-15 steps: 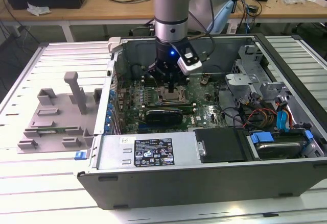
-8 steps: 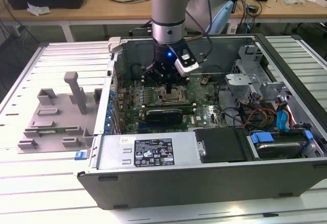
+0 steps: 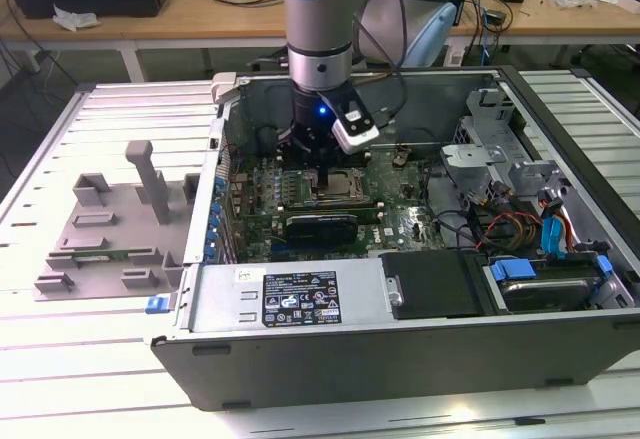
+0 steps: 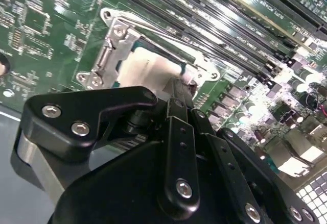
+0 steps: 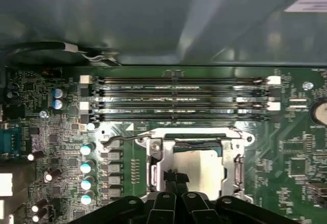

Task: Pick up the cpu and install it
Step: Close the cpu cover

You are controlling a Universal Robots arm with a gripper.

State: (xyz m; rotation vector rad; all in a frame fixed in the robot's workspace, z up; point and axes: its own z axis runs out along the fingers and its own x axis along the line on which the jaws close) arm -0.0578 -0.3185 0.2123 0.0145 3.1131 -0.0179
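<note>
The cpu (image 5: 202,168) is a pale silvery square lying flat inside the metal-rimmed socket frame (image 5: 153,155) on the green motherboard. In the exterior view my gripper (image 3: 328,171) reaches down into the open computer case (image 3: 300,329), right over the socket and the cpu (image 3: 350,183). In both wrist views the black fingers stand close together, shut. Their tips (image 5: 174,175) sit at one edge of the cpu (image 4: 148,68), with nothing gripped between them. The gripper (image 4: 181,83) body hides the near part of the socket frame (image 4: 110,50).
Several long memory slots (image 5: 179,99) run alongside the socket, and a thin wire lever (image 5: 122,140) lies by its corner. Capacitors (image 5: 87,168) stand nearby. A drive cage and cables (image 3: 500,224) fill the case's right. A grey fixture plate (image 3: 110,229) sits outside it.
</note>
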